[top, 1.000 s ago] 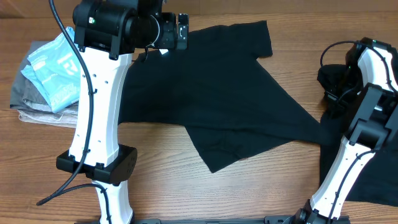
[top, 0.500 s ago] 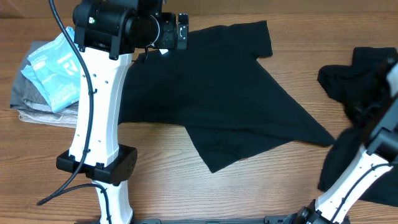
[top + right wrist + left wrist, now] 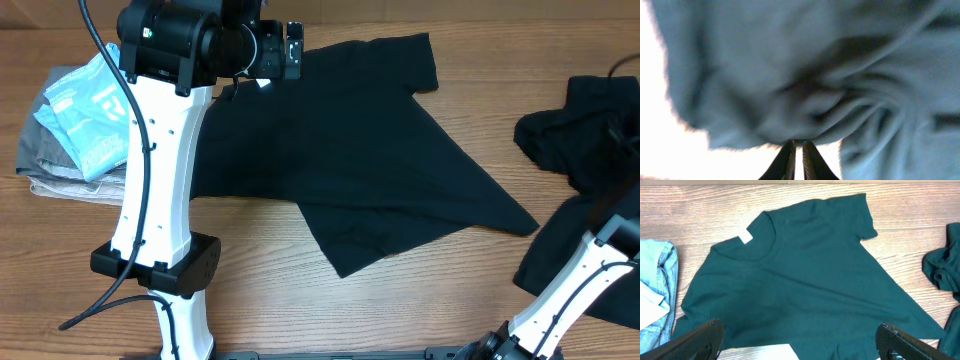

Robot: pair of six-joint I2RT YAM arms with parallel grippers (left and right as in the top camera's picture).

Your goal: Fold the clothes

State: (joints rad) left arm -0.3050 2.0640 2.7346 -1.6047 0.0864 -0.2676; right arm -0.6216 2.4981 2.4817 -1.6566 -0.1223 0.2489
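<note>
Lay-out step, I judge: flat T-shirt (image 3: 340,150) lies by the far edge under my wide-open left gripper (image 3: 800,340); my right gripper (image 3: 798,157) pinches the crumpled T-shirt (image 3: 580,130) at the right edge, which next needs spreading.

Black T-shirts (image 3: 350,140) soft matt cloth, creased; table (image 3: 300,310) wood-grain, smooth satin; arm casing (image 3: 155,180) white glossy plastic

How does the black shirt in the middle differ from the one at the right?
The middle T-shirt lies spread mostly flat; the right T-shirt is bunched in a heap. The middle T-shirt shows its neckline and white label; the right T-shirt shows neither. Both are plain black.
</note>
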